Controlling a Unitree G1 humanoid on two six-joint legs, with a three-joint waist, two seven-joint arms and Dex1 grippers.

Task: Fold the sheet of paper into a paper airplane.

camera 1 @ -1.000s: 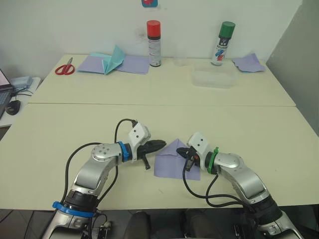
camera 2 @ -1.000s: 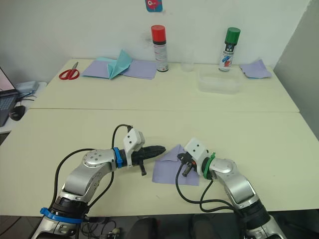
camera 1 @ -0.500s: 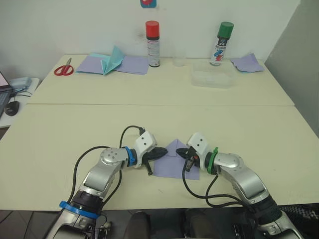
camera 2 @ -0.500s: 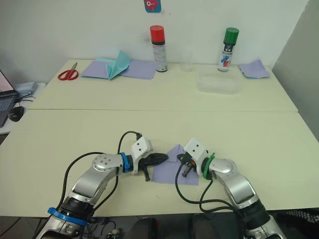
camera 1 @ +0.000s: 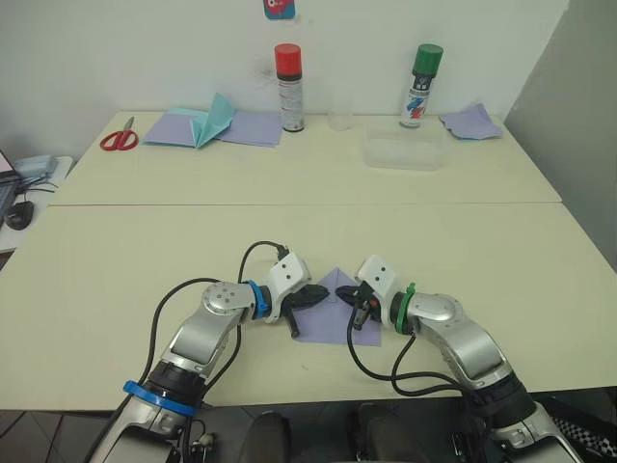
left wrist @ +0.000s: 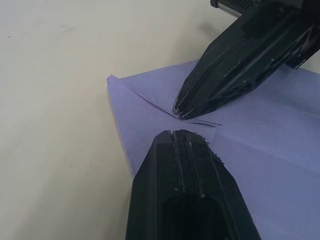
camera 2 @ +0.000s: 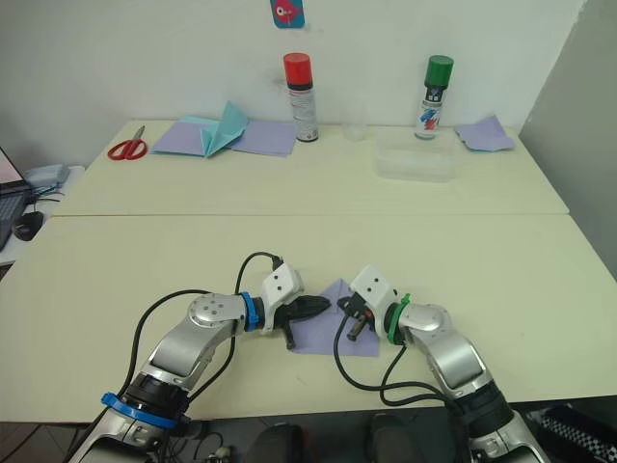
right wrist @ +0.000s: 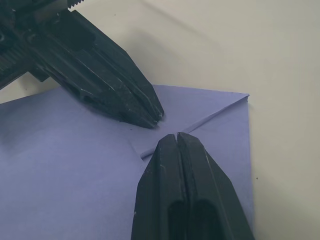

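Note:
The lavender sheet of paper point(camera 1: 333, 321) lies flat on the near table, its two far corners folded in to a point point(camera 1: 336, 272). My left gripper point(camera 1: 324, 292) is shut, its tip pressed on the sheet near the centre seam. My right gripper point(camera 1: 340, 293) is also shut, tip down on the sheet, facing the left one and almost touching it. In the left wrist view my own tip point(left wrist: 182, 134) sits just short of the right gripper's tip point(left wrist: 182, 111) over the flap edges. The right wrist view shows the same meeting of tips point(right wrist: 175, 136). A finished paper airplane is on the far table.
On the far table stand a red-capped spray can point(camera 1: 287, 87), a green-capped spray can point(camera 1: 420, 85), a clear cup point(camera 1: 338, 119) and a clear plastic container point(camera 1: 403, 151). Scissors point(camera 1: 119, 140), flat lavender sheets with a teal paper airplane and a lavender scrap point(camera 1: 470, 121) lie there too.
My left gripper has slid right onto the sheet until its tip nearly meets the right gripper's tip. The right gripper has hardly moved. The camera has shifted a little.

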